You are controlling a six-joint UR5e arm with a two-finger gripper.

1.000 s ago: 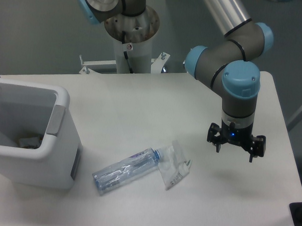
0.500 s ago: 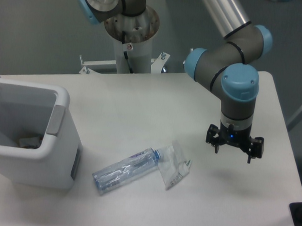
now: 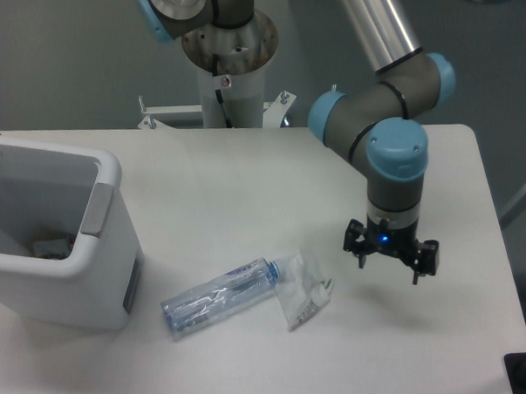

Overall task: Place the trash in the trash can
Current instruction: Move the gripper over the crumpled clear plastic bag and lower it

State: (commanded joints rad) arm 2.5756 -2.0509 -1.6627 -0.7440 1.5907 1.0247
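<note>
Surface (image 3: pixel 246 187) carries the trash can (image 3: pixel 105 209) at its left edge, with the bottle (image 3: pixel 217 297) lying near the front and the wrapper (image 3: pixel 304 291) touching its cap end. The claw (image 3: pixel 390 264), fingers apart and empty, has drifted left toward the wrapper, so a first pickup looks close.

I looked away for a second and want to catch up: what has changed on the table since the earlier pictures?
Only the arm moved: the hand slid leftward in the picture, toward the wrapper and bottle, above the table. It is open and empty; nothing was taken hold of or let go. Bottle, wrapper and bin lie as before.
</note>
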